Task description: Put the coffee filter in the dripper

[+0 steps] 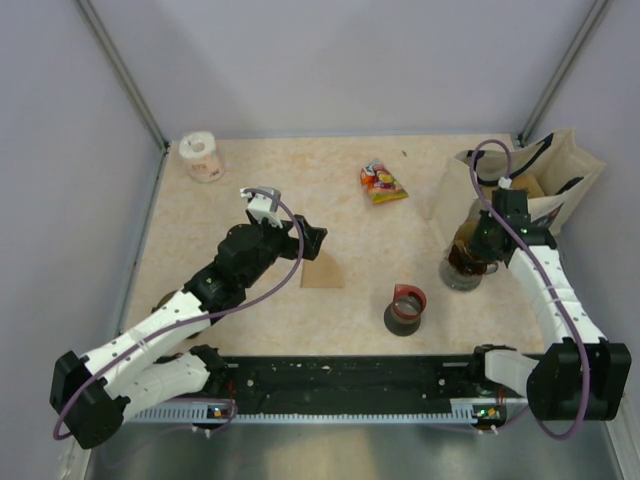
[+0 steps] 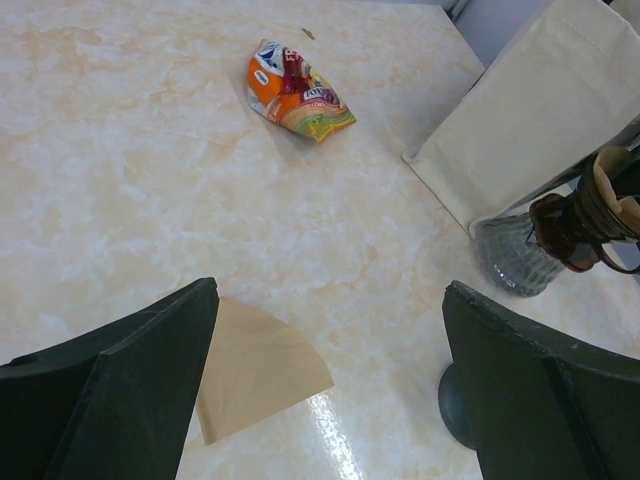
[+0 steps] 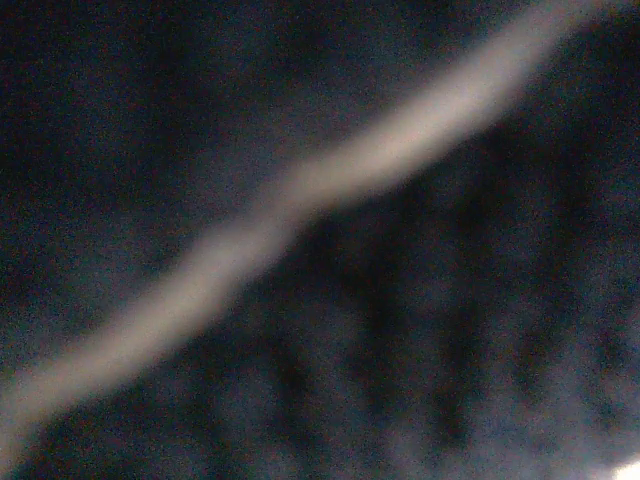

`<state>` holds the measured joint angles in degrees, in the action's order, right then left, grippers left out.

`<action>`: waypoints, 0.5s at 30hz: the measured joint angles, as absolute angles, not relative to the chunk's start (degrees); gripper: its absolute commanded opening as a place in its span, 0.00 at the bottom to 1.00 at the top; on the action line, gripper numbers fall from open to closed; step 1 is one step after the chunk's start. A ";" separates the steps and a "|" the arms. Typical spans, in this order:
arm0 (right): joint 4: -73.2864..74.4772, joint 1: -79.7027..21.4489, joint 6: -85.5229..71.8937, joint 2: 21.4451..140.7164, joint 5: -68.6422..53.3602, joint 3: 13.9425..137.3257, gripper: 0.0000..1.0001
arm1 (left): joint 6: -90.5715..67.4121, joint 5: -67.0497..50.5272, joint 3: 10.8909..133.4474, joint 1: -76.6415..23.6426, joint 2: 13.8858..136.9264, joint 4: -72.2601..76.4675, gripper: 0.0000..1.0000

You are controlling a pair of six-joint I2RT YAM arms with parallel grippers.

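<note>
The tan coffee filter [image 1: 323, 272] lies flat on the table; in the left wrist view it [image 2: 258, 368] lies just beside my left finger. My left gripper [image 1: 312, 240] hovers above it, open and empty, its jaws wide apart [image 2: 330, 292]. The olive-brown dripper [image 1: 468, 250] sits on a clear glass cup [image 1: 461, 277] at the right; both also show in the left wrist view, the dripper [image 2: 585, 215] above the cup [image 2: 512, 258]. My right gripper [image 1: 487, 238] is at the dripper's rim. The right wrist view is dark and blurred, so its jaws do not show.
A black cup with a red rim [image 1: 405, 308] stands near the front middle, its base [image 2: 455, 405] by my right finger. A cream tote bag [image 1: 540, 180] stands at the back right, a colourful snack packet [image 1: 383, 183] at the back middle, and a tissue roll [image 1: 203, 157] at the back left.
</note>
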<state>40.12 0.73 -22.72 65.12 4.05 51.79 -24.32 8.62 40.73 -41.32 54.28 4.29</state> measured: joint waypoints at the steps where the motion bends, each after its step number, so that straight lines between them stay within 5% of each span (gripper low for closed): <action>1: 39.99 0.10 -22.72 65.32 4.34 51.79 0.00 | -24.32 8.62 40.73 -41.32 54.30 4.23 0.99; 15: 39.94 -2.15 -23.79 66.87 7.84 52.25 0.05 | -24.08 9.04 40.73 -41.28 54.52 3.77 0.99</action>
